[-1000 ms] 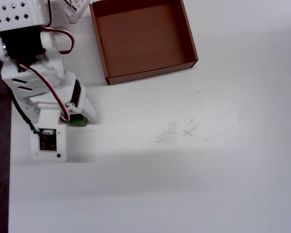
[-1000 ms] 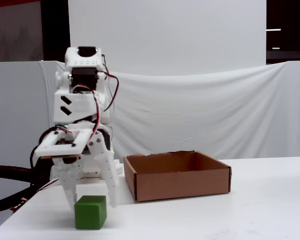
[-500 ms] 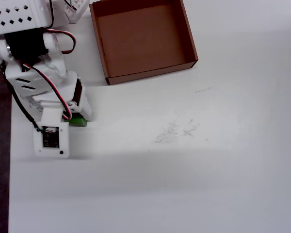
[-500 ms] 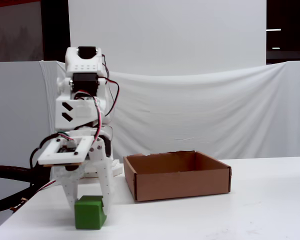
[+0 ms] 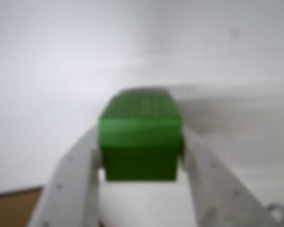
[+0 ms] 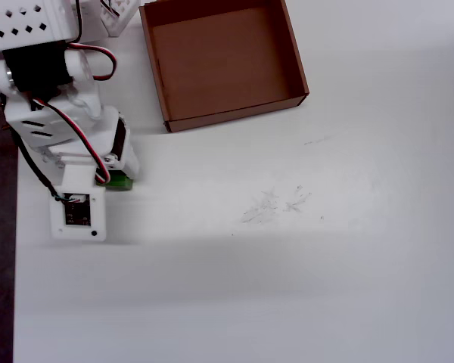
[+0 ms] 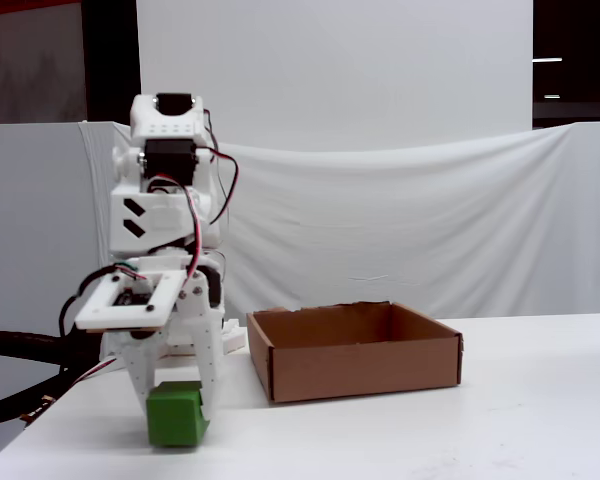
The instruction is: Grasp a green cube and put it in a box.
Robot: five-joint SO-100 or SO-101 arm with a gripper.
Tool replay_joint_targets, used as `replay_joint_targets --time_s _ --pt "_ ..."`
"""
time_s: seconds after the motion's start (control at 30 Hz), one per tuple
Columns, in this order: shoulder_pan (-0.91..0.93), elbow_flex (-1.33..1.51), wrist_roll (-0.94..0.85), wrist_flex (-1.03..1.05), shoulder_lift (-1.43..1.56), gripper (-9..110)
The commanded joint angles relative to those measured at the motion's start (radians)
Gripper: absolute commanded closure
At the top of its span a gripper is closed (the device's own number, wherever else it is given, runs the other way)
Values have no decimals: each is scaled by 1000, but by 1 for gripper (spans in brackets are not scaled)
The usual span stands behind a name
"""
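Note:
The green cube [image 5: 139, 137] sits between my two white fingers [image 5: 75, 175] in the blurred wrist view, and both its sides touch them. My gripper [image 7: 175, 408] is shut on the green cube [image 7: 175, 416], which hangs slightly tilted just above the white table at the left of the fixed view. From overhead, only a green sliver of the cube [image 6: 122, 181] shows beside the gripper [image 6: 115, 178], under the arm. The brown cardboard box [image 6: 234, 115] stands open at the top, up and to the right of the gripper. In the fixed view the box [image 7: 360, 368] is to the right of the cube.
The arm's white base [image 6: 30, 23] fills the overhead view's top left corner. The table's left edge [image 6: 15, 302] borders dark floor. Faint scuff marks [image 6: 276, 204] lie mid-table. A black cable [image 7: 20, 350] and a white cloth backdrop [image 7: 430, 220] show in the fixed view.
The jaws have closed from open around the cube to gripping it. The cube has shifted a little left in the overhead view and risen slightly off the table.

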Motion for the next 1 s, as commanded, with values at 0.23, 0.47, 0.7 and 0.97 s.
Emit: replay_joint_targets --time_s 0.23,0.47,0.7,0.97 --pt "-74 -170 6 278 253 89" --pt "-221 -275 21 560 360 89" --pt "-436 -255 126 580 399 89" --pt "-698 -224 279 558 428 87"
